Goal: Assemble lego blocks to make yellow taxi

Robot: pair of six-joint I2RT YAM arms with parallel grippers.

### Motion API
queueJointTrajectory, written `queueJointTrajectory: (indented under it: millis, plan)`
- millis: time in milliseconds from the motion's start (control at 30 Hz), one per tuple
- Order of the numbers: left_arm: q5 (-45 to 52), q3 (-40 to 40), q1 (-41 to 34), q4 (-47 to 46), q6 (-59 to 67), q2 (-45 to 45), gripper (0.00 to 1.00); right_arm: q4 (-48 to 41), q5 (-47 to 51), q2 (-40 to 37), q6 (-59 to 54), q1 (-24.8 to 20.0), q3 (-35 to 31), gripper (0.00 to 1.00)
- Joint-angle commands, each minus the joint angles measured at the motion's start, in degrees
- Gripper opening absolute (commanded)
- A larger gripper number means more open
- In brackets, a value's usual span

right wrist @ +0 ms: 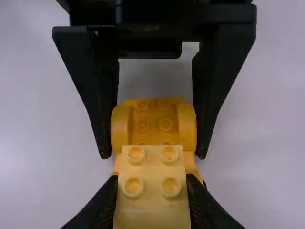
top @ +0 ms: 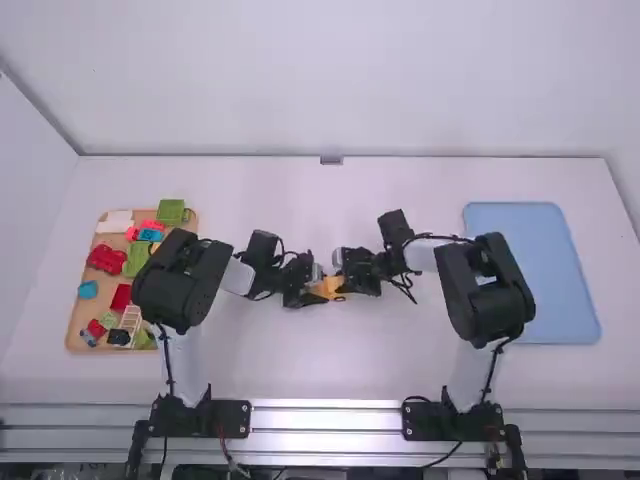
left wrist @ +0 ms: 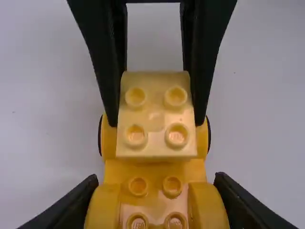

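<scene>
Small txt on yellow studs [left wrist: 175,221]

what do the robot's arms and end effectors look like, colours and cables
The left arm and right arm match: white links, bulky rounded black joints, thin black cables running along them and looping out near the wrists. The left end effector and right end effector are black too, each with two long fingers that narrow toward the tips.
</scene>
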Motion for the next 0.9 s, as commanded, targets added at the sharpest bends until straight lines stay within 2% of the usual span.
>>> queueJointTrajectory:
  millis: [0, 267, 367, 400, 500, 600, 667, 733, 867]
  plan:
    - [-1.6, -0.87, -0.2, -0.7, 1.01, 0.72, 0.41, -0.59, 0.79, 0.9, 0.79, -0.52, -0.46, 0.13]
    - [-2.08, -0.87, 0.0, -0.85, 0.87, 0.72, 0.44, -0.57, 1.01, 0.9, 0.79, -0.42, -0.46, 0.14]
    - [-2.03, -0.87, 0.0, -0.81, 0.85, 0.72, 0.46, -0.55, 0.98, 0.9, 0.83, -0.42, -0.46, 0.28]
    - [-2.03, -0.87, 0.0, -0.83, 0.87, 0.72, 0.46, -0.55, 0.96, 0.9, 0.76, -0.42, -0.46, 0.39]
    - [-2.01, -0.87, 0.0, -1.01, 0.87, 0.72, 0.47, -0.22, 0.76, 0.9, 1.25, -0.42, -0.46, 0.56]
    - [-2.05, -0.87, 0.0, -1.05, 0.85, 0.72, 0.47, -0.24, -0.07, 0.83, 1.4, -0.68, -0.26, 0.58]
    - [-2.1, -0.85, 0.0, -1.03, 0.87, 0.72, 0.47, -0.42, -3.56, 0.68, 1.4, -1.4, 0.39, 0.64]
    - [-2.19, -0.87, 0.02, -0.98, 0.87, 0.72, 0.47, -0.87, -6.73, 0.26, 0.98, -2.12, 1.16, 0.65]
    - [-2.16, -0.87, 0.0, -1.01, 0.85, 0.72, 0.48, -6.21, -13.27, -1.33, -5.25, -4.48, 3.26, 0.66]
